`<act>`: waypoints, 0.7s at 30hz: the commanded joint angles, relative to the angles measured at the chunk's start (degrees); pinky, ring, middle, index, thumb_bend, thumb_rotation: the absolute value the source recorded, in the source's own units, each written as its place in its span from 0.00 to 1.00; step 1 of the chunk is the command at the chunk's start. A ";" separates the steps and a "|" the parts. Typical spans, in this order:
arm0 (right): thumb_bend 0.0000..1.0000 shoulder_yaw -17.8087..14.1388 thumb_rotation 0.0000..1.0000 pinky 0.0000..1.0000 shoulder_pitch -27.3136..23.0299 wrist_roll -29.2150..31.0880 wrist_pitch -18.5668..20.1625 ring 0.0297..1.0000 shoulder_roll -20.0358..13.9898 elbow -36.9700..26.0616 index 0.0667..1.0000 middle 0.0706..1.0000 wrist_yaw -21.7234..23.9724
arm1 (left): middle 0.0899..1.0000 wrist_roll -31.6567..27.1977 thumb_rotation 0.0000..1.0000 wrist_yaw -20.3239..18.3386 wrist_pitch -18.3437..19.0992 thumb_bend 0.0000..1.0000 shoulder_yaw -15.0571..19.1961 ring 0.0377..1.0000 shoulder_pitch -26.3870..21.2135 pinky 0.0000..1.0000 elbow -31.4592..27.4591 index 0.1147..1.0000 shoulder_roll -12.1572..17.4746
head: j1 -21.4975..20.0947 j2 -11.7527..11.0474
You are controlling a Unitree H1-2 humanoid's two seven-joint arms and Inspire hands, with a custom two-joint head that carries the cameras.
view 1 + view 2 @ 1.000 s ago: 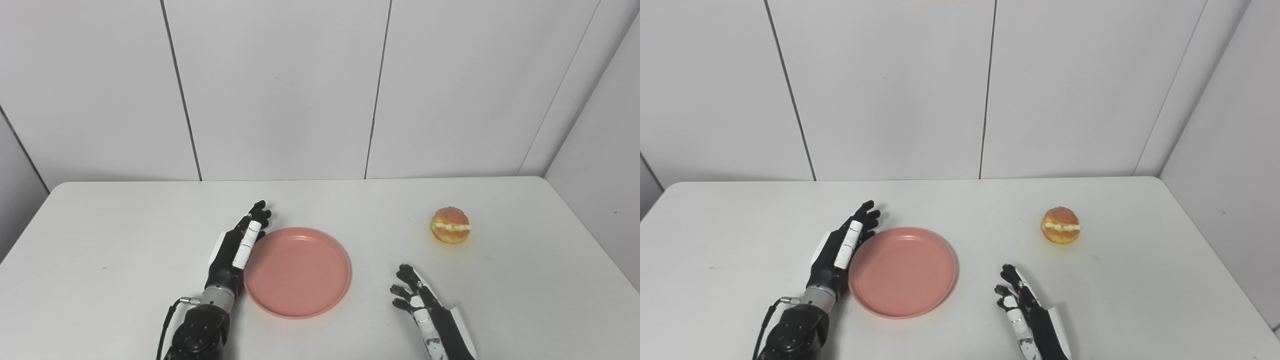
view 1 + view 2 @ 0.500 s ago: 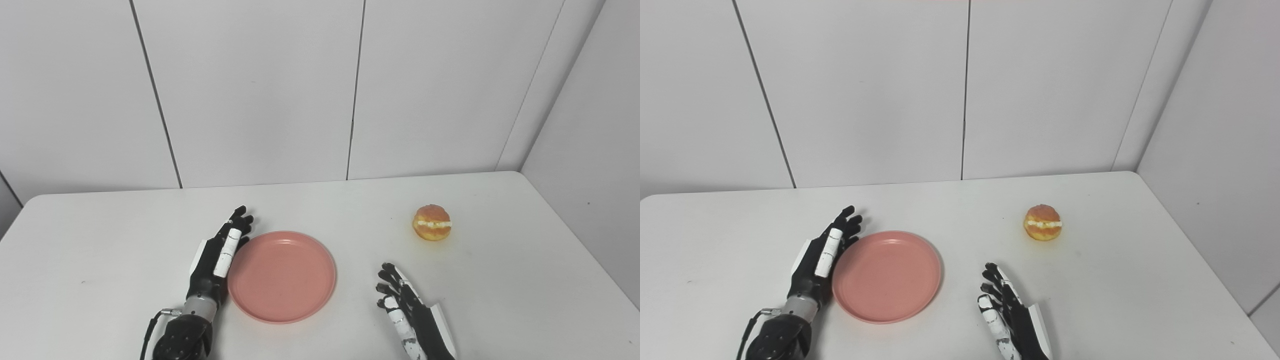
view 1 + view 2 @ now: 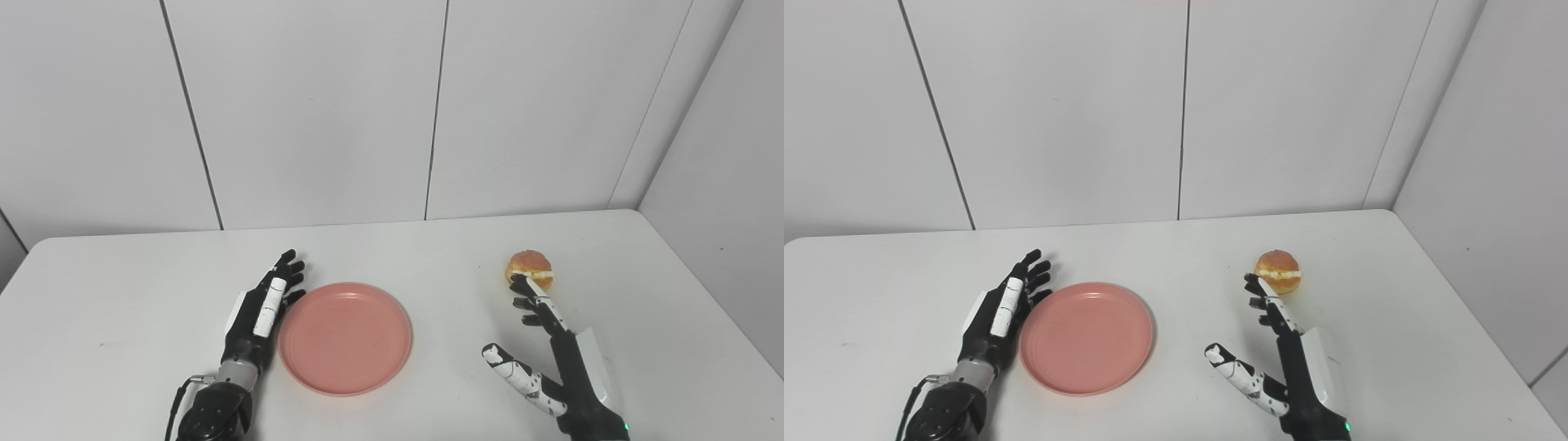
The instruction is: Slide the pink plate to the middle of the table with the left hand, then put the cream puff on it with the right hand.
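Observation:
The pink plate (image 3: 345, 337) lies empty on the white table (image 3: 122, 306), a little left of the middle. My left hand (image 3: 260, 311) rests on its edge beside the plate's left rim, open, fingers stretched away from me. The cream puff (image 3: 530, 267), golden with a white cream band, sits on the table at the right. My right hand (image 3: 542, 346) is raised just in front of the puff, open, thumb spread wide to the left; its fingertips (image 3: 1254, 283) reach the puff's near left side. Whether they touch it I cannot tell.
Grey wall panels (image 3: 306, 110) stand behind the table's far edge. A side wall (image 3: 723, 184) runs close along the table's right edge. A cable (image 3: 177, 398) hangs from my left wrist.
My right hand has moved forward to the cream puff and opened wider, thumb spread out. My left hand has drawn slightly away from the plate rim. The plate and puff stay put.

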 commanded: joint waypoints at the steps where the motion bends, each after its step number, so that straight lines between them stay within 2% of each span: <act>1: 0.95 -1.26 0.81 0.71 -2.56 -1.09 1.67 0.81 -1.69 -3.15 0.87 0.85 1.48 | 0.89 -0.99 0.92 -0.54 -0.64 0.88 0.20 0.91 -1.95 0.85 0.26 0.87 0.16 | 0.03 0.09; 2: 0.95 -1.63 0.78 0.71 -3.50 -1.12 1.89 0.81 -2.48 -3.53 0.86 0.85 2.20 | 0.89 -0.93 0.92 -0.57 -0.74 0.87 0.21 0.91 -2.01 0.85 0.34 0.87 0.16 | 0.00 0.02; 3: 0.97 -1.91 0.63 0.70 -4.14 -1.15 2.02 0.79 -3.02 -3.77 0.86 0.84 2.74 | 0.89 -0.88 0.92 -0.59 -0.81 0.87 0.21 0.90 -2.04 0.84 0.39 0.87 0.15 | 0.00 0.02; 4: 0.97 -2.18 0.55 0.69 -5.20 -1.94 2.71 0.79 -4.03 -4.09 0.85 0.84 3.93 | 0.89 -0.91 0.92 -0.61 -0.83 0.86 0.17 0.90 -2.04 0.84 0.37 0.87 -0.02 | 0.10 -0.28; 5: 0.99 -2.43 0.41 0.68 -6.41 -2.76 3.92 0.78 -5.06 -4.62 0.85 0.84 5.58 | 0.90 -0.97 0.92 -0.66 -0.77 0.85 0.12 0.91 -2.02 0.85 0.32 0.87 -0.20 | 0.16 -0.33; 7: 1.00 -2.88 0.34 0.67 -8.47 -3.37 5.99 0.79 -6.94 -5.56 0.85 0.85 8.60 | 0.90 -1.05 0.92 -0.58 -0.39 0.85 0.10 0.91 -1.97 0.85 0.25 0.87 -0.56 | 0.26 -0.41; 9: 1.00 -3.35 0.31 0.69 -10.34 -3.29 7.73 0.81 -8.63 -6.22 0.85 0.86 10.97 | 0.89 -1.02 0.92 -0.39 -0.12 0.87 0.11 0.91 -1.89 0.86 0.23 0.87 -0.86 | 0.38 -0.48; 13: 1.00 -4.11 0.30 0.71 -13.27 -3.12 9.70 0.85 -11.53 -6.58 0.85 0.89 14.65 | 0.89 -0.94 0.92 -0.25 0.08 0.90 0.07 0.90 -1.64 0.85 -0.07 0.87 -1.32 | 0.80 -0.57; 15: 1.00 -4.32 0.27 0.68 -15.08 -3.50 10.65 0.84 -13.33 -6.50 0.86 0.90 17.04 | 0.89 -1.08 0.92 -0.45 0.12 0.90 0.04 0.91 -1.53 0.86 -0.16 0.88 -1.41 | 1.02 -0.54; 18: 1.00 -3.64 0.26 0.65 -17.80 -6.94 12.36 0.82 -16.36 -6.54 0.87 0.93 20.91 | 0.90 -1.15 0.93 -0.59 0.15 0.90 0.07 0.91 -1.33 0.87 -0.22 0.89 -1.44 | 1.09 -0.43; 21: 1.00 -2.59 0.27 0.68 -20.73 -11.05 12.95 0.84 -19.27 -5.77 0.88 0.94 24.20 | 0.89 -1.12 0.93 -0.50 0.24 0.90 0.15 0.91 -1.16 0.88 -0.35 0.89 -1.47 | 0.99 -0.52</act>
